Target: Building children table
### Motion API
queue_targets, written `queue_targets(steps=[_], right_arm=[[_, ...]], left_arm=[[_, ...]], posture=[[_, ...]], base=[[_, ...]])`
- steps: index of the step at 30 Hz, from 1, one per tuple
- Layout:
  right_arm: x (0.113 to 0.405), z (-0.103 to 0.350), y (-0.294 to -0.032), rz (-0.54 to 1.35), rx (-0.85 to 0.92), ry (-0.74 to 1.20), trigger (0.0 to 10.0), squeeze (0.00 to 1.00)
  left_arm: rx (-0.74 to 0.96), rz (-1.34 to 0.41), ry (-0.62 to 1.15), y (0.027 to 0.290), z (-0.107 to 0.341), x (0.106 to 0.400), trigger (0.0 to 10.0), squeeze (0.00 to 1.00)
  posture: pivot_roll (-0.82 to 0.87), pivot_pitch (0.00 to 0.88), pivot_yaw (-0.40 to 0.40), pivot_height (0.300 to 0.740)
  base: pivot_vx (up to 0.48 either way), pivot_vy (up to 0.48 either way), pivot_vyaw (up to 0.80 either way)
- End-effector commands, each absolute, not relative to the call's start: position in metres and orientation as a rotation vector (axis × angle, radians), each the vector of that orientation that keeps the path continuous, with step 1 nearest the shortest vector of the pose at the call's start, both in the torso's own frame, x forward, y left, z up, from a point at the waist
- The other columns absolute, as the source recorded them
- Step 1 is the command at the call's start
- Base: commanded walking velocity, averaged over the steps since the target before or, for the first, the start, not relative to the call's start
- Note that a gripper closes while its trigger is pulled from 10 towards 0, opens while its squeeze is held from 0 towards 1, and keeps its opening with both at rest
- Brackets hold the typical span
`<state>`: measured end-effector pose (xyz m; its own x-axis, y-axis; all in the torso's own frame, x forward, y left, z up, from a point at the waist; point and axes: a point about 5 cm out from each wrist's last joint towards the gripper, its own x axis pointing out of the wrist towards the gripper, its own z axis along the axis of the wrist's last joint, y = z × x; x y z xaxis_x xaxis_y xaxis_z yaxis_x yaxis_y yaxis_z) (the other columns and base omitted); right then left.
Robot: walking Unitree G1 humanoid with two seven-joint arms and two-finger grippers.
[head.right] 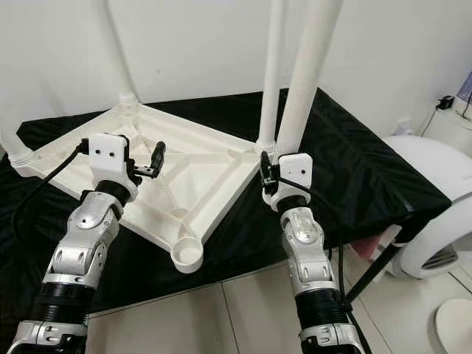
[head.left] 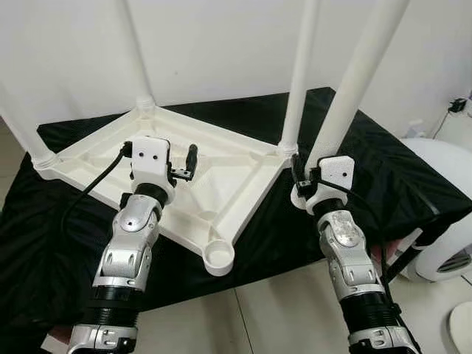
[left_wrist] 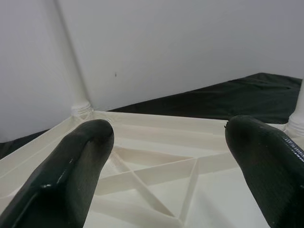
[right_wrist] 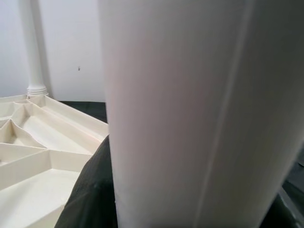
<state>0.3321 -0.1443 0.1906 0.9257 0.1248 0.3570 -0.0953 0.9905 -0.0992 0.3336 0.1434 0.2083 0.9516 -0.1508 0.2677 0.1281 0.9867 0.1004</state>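
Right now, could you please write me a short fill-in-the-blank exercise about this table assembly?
1. The tabletop lies upside down on a ____ cloth.
2. The right pincer is shut on a white ____.
3. The corner socket nearest the robot is ____.
4. The left pincer hangs open over the ____.

Missing words: black; leg; empty; tabletop

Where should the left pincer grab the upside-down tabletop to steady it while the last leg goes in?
Probably the near edge of the tabletop, left of the empty corner socket, coming from the robot's side. It is a thin raised rim the open left pincer could straddle, away from the leg in the right pincer.
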Motion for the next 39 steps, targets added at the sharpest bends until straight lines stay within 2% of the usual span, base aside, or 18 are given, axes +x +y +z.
queue_targets(steps=[1,12,18,20,23,25,31,39], right_arm=[[0.334,0.195,-0.141,0.125,-0.072,-0.387,10.0,0.00],[0.336,0.199,-0.141,0.136,-0.075,-0.392,10.0,0.00],[0.338,0.201,-0.140,0.146,-0.080,-0.395,10.0,0.00],[0.338,0.204,-0.143,0.138,-0.085,-0.407,10.0,0.00],[0.337,0.205,-0.145,0.130,-0.088,-0.413,10.0,0.00],[0.333,0.207,-0.156,0.084,-0.094,-0.426,10.0,0.00],[0.327,0.208,-0.172,0.027,-0.104,-0.433,10.0,0.00],[0.320,0.205,-0.183,-0.014,-0.110,-0.426,10.0,0.00]], left_arm=[[0.107,-0.112,-0.267,0.145,0.210,0.336,10.0,0.00],[0.067,-0.123,-0.194,0.145,0.208,0.339,10.0,0.00],[0.193,-0.288,-0.258,0.132,0.212,0.337,10.0,0.00],[0.309,-0.436,-0.192,0.120,0.198,0.337,10.0,0.00],[0.362,-0.491,-0.150,0.115,0.190,0.337,10.0,0.00],[0.445,-0.598,-0.057,0.109,0.174,0.334,10.0,0.00],[0.526,-0.699,0.008,0.110,0.163,0.329,10.0,0.00],[0.633,-0.824,0.051,0.130,0.162,0.321,10.0,0.00]], posture=[[-0.04,0.011,0.027,0.740],[-0.03,0.010,0.009,0.740],[-0.03,0.000,0.007,0.740],[-0.04,0.000,0.021,0.740],[-0.05,0.000,0.028,0.740],[-0.07,0.000,0.055,0.740],[-0.09,0.000,0.081,0.740],[-0.11,0.022,0.101,0.740]], base=[[0.000,0.000,0.00],[0.000,0.000,0.00],[0.000,0.000,0.00],[0.000,0.000,0.00],[0.000,0.000,0.00],[0.000,0.000,0.00],[0.000,0.000,0.00],[0.000,0.000,0.00]])
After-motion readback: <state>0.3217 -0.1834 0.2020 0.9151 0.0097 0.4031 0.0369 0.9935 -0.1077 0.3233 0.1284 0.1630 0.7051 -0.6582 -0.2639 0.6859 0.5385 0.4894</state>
